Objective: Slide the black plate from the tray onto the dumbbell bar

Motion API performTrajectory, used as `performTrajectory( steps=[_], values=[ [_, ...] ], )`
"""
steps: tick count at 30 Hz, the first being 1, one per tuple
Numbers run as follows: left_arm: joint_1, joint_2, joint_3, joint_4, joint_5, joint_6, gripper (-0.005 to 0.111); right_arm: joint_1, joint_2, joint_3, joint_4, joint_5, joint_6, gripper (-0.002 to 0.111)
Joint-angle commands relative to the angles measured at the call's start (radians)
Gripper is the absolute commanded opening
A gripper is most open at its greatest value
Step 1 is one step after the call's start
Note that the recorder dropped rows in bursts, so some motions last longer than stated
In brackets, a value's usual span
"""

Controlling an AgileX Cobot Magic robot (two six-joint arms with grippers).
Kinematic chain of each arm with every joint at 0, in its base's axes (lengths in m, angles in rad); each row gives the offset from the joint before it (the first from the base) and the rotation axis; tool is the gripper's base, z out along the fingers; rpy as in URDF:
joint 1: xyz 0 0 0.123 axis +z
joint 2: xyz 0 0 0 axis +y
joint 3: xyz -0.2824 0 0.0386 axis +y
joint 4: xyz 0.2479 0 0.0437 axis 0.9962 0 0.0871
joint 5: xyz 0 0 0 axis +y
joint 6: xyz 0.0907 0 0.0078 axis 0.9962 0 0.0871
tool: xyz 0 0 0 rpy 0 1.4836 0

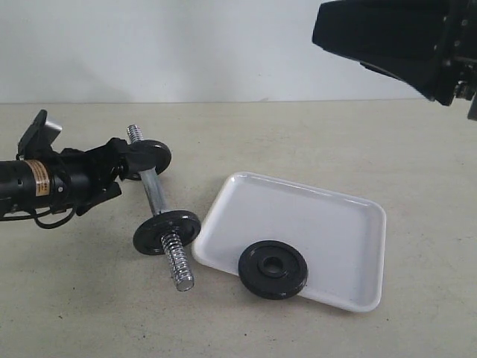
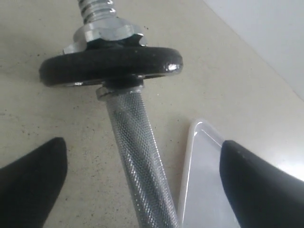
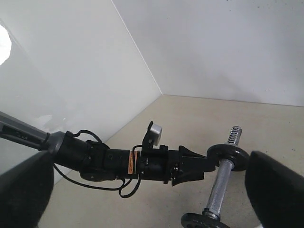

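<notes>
black plate [image 1: 273, 269] flat at near edge of glossy white tray [image 1: 320, 220], chrome dumbbell bar [image 1: 153, 195] lying slantwise just beside it

The black plate [image 1: 273, 269] is seen in black, the tray [image 1: 328, 216] in plain white. The dumbbell bar [image 2: 137, 152] is covered by a silver diamond knurl. The table [image 1: 74, 313] is coloured beige, finely speckled.

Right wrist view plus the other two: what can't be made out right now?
Right wrist view: black plate and tray fall outside the frame; right claw shows only as blurred dark fingers at the corners.
Left wrist view: black plate out of frame, only a tray corner shows; dumbbell bar cut by the bottom edge.
Exterior view: right claw cut off by the top-right edge; tips of the left claw blend into the dark far disc.
</notes>
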Motion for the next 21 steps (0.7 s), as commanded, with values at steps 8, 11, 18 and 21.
performTrajectory(
  steps=[8, 11, 18, 21],
  values=[
    [-0.048, 0.068, -0.004, -0.018, -0.031, -0.002, 0.08, -0.001, 0.003, -0.003, -0.01, -0.009, -0.007, 0.105],
    [-0.048, 0.08, -0.004, -0.037, -0.033, -0.002, 0.08, -0.001, 0.003, -0.003, -0.025, -0.013, -0.007, 0.105],
    [-0.048, 0.082, -0.024, -0.033, -0.03, -0.002, 0.08, -0.001, 0.003, -0.003, -0.05, -0.013, -0.004, 0.105],
    [-0.048, 0.082, -0.042, -0.031, -0.03, -0.002, 0.08, -0.001, 0.003, -0.003, -0.05, -0.013, -0.004, 0.105]
  ],
)
